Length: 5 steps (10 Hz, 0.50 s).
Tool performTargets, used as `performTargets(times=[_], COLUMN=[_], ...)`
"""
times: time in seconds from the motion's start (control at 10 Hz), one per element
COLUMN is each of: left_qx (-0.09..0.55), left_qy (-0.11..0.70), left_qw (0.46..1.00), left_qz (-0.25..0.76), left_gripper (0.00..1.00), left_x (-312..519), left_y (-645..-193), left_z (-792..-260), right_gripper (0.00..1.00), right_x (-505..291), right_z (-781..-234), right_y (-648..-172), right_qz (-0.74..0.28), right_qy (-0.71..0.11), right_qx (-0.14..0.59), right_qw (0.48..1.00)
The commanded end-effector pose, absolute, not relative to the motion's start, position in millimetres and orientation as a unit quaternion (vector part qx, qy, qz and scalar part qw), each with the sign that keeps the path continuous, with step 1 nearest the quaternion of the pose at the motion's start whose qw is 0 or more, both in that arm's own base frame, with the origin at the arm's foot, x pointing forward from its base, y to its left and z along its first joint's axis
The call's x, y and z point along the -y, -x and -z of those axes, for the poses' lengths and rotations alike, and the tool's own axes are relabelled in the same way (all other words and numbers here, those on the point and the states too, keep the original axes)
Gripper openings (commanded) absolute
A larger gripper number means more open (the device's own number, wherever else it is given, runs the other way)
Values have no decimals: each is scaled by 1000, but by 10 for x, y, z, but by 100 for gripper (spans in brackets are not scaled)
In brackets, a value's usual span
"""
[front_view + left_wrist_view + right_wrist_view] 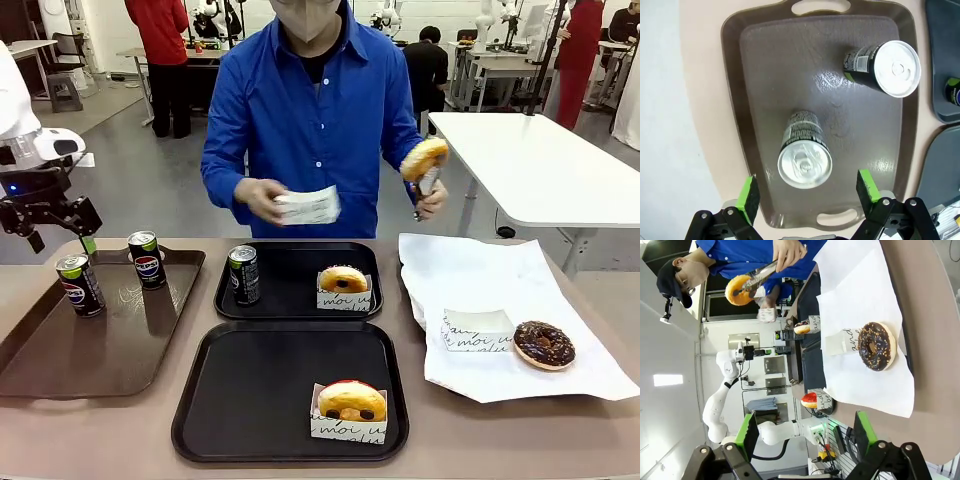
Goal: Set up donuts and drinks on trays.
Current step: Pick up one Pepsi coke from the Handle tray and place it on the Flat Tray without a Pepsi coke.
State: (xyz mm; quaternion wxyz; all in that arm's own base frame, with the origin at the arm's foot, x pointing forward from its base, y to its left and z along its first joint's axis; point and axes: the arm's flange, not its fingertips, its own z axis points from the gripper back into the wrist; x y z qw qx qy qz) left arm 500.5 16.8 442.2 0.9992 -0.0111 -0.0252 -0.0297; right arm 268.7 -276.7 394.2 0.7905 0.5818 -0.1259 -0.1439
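1. Find the left end effector [807, 192] spread wide, poised straight above a slim dark soda can [805, 160] upright on the large brown rectangular plastic tray [770, 75]; judge this a line-up for a top-down grasp.
2. Note a second Pepsi can [147, 260] upright nearby on the same tray, kept as stock.
3. Record the far matte black square tray [295, 270] carrying a green-banded can [243, 274] beside a boxed golden-glazed ring donut [344, 280]: one setting complete.
4. Record the near black square tray [250, 390] holding a boxed red-and-yellow-iced donut [351, 402] alone; judge the bare space beside it reserved for a drink.
5. Note the right end effector [806, 432] spread, gripping nothing, hanging over the desk [935, 365] near a chocolate-iced donut [876, 346] lying unboxed on white paper [850, 380].
6. Note a person's hand [432, 200] lifting a glazed donut [424, 157] in tongs, the other hand [258, 198] presenting a white paper box [308, 205], apparently to receive it.
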Motion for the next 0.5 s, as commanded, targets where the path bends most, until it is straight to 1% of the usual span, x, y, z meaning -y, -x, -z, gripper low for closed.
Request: performTargets(times=[0.0, 0.4], left_qx=[29, 17], left_qy=[5, 10], left_qw=[998, 998], left_qz=[55, 52], left_gripper=[100, 100], left_x=[-216, -232], left_y=[-5105, -5148], left_z=[-4318, -4136], right_gripper=[100, 100], right_x=[2773, 2773], right_z=[-3945, -3945], right_y=[-2688, -2688], right_qz=[142, 142], right_qy=[-586, -586], right_qx=[128, 128], right_qw=[787, 787])
